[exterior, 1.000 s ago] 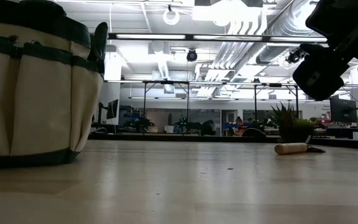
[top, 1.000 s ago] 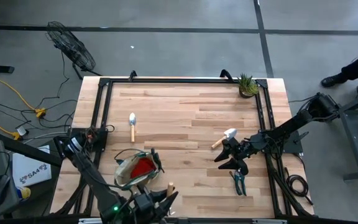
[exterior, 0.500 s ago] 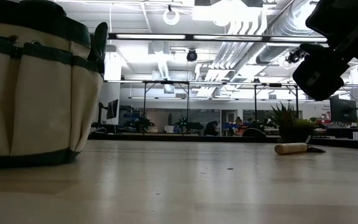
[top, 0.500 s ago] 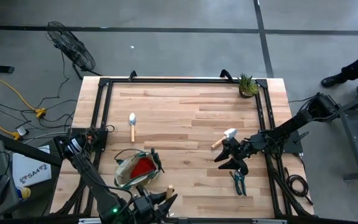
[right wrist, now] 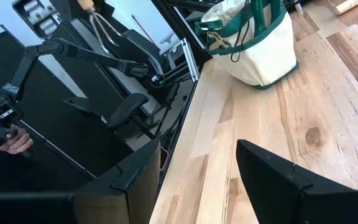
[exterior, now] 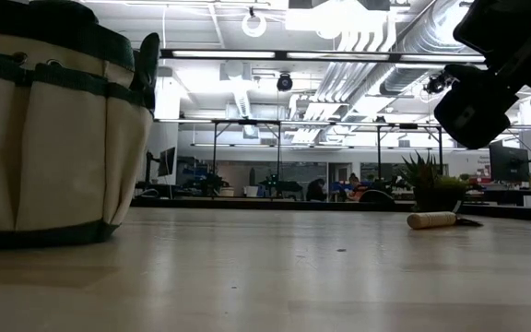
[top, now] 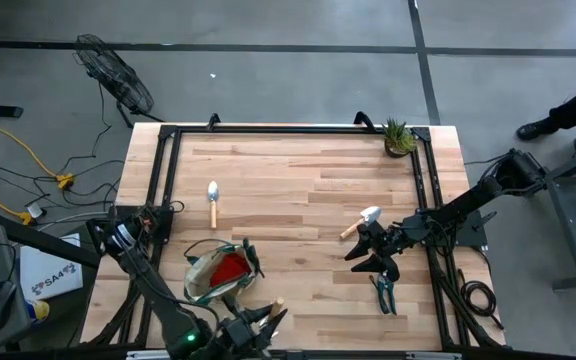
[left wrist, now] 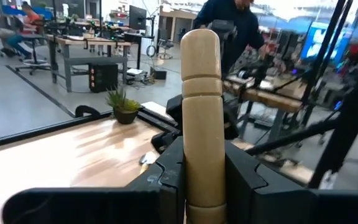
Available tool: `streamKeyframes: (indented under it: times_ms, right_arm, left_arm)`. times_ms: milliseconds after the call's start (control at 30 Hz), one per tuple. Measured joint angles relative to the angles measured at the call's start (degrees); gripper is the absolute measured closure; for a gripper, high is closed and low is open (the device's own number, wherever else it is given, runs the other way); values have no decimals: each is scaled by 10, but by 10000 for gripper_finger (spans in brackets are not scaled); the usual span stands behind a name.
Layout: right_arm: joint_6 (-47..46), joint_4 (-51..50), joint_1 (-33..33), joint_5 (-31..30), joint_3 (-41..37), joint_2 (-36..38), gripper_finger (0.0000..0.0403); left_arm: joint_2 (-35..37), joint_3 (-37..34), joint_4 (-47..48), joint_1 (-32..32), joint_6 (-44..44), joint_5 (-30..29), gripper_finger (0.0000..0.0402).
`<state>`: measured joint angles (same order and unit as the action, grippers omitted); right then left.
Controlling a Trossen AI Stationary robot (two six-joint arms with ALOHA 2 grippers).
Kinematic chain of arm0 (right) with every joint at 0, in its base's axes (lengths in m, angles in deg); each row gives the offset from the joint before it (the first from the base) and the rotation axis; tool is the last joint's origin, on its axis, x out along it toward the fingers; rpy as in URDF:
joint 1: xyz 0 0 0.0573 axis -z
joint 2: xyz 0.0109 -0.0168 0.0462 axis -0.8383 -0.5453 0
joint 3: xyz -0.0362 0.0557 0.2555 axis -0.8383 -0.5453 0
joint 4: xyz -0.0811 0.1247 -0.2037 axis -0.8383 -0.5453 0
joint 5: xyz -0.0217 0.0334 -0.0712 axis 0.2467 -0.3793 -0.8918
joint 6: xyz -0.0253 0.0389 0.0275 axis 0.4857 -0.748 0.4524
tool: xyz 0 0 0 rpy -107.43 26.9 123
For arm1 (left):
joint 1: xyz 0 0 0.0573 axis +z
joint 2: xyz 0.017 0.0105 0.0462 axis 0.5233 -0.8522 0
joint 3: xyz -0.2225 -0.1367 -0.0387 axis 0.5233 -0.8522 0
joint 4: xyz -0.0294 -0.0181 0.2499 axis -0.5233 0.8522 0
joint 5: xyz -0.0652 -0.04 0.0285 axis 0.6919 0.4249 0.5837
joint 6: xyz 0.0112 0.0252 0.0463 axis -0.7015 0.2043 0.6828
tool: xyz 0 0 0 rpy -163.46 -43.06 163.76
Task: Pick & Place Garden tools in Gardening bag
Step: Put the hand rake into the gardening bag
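Gripping a wooden tool handle [left wrist: 201,112] upright between closed fingers, the left gripper [top: 251,328] sits just beside the bag [top: 220,274], at the table's [top: 298,170] front edge. The right gripper [top: 372,255], fingers spread, hovers far across from the bag near the pruners [top: 383,293].

Bag [top: 220,275]: we see it near the tabletop's [top: 298,175] front-left.
Trowel [top: 212,201]: behind bag.
Pruners [top: 383,292]: front-right.
Plant [top: 399,137]: back-right corner.

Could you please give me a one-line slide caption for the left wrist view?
Left pincer shut on an upright wooden tool handle, potted plant beyond.
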<state>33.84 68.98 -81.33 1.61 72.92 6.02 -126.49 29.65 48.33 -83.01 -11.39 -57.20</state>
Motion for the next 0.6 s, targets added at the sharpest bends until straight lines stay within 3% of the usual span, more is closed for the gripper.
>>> streamKeyframes:
  times_ms: [167,400,600]
  right_arm:
    - [0,-1,0,0,0,0,199]
    - [0,-2,0,0,0,0,199]
    - [0,-2,0,0,0,0,199]
  left_arm:
    - [1,0,39,22,-48,16,343]
    - [2,0,149,78,-220,193,343]
    - [2,0,212,91,-303,264,343]
